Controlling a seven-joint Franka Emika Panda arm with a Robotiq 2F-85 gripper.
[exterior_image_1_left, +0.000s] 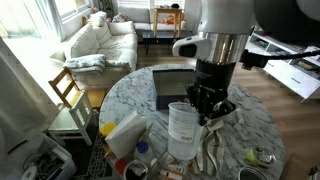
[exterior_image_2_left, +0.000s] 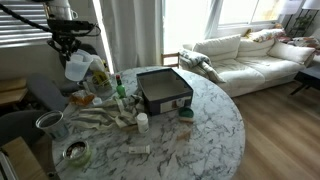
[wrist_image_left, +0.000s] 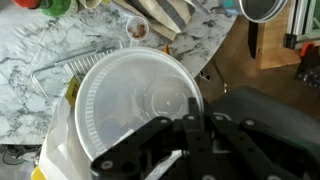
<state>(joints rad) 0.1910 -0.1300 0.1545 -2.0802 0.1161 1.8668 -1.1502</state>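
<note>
Marble-topped round table (exterior_image_2_left: 210, 130) bears a dark open box (exterior_image_2_left: 165, 90) near its middle. Over the cluttered edge, a clear plastic cup (exterior_image_1_left: 182, 130) hangs above the tabletop, its rim pinched between the closed-in fingers of the gripper (exterior_image_1_left: 207, 110).

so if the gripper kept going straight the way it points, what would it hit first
The gripper grips the clear cup, so that leads; beyond it probably the marble table near its edge, though depth is unclear.
</note>
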